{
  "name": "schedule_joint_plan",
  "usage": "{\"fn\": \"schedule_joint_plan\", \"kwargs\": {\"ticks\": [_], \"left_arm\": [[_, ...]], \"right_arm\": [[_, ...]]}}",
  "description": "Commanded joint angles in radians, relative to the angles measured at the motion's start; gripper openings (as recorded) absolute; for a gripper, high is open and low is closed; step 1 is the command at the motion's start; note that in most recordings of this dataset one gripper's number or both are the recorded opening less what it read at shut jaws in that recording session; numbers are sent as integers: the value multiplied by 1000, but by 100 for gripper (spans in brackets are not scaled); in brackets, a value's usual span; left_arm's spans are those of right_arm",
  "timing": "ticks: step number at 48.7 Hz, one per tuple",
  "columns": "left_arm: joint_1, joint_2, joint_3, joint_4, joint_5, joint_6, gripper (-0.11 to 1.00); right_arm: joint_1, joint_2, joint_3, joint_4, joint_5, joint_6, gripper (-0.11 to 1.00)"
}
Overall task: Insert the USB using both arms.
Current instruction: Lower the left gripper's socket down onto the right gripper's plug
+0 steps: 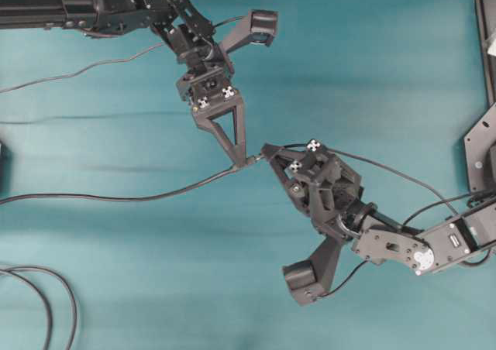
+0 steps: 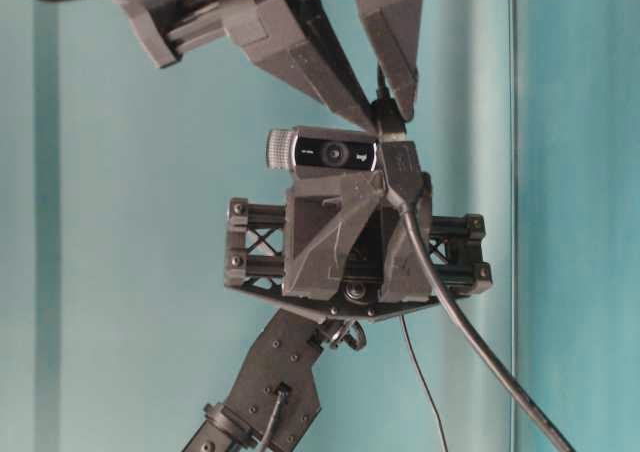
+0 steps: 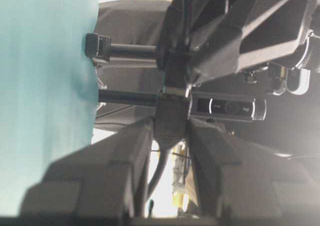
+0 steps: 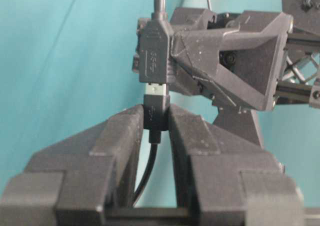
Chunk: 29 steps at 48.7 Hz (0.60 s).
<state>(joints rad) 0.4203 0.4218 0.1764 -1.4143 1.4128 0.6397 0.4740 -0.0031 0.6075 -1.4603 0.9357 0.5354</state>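
Teal table (image 1: pixel 372 71): left gripper (image 1: pixel 236 164) clamped on socket end (image 4: pixel 156 53), right gripper (image 1: pixel 266 150) clamped on USB (image 4: pixel 156 115); silver tip partly seated in socket, mid-table, fingertips nearly touching.

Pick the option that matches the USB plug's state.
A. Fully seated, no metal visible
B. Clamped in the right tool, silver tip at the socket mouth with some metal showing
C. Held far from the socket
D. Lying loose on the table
B: in the right wrist view the right tool is shut on the USB, and a strip of its silver tip shows just below the socket held by the left tool.
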Motion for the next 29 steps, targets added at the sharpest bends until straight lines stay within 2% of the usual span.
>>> {"fn": "schedule_joint_plan", "kwargs": {"ticks": [1,29], "left_arm": [[6,-12,-38,-12,-3,15,23],[5,-8,-55,-8,-6,28,23]], "right_arm": [[14,-2,-40,-9,-18,0,19],[25,15,-63,-9,-28,-2,19]]}}
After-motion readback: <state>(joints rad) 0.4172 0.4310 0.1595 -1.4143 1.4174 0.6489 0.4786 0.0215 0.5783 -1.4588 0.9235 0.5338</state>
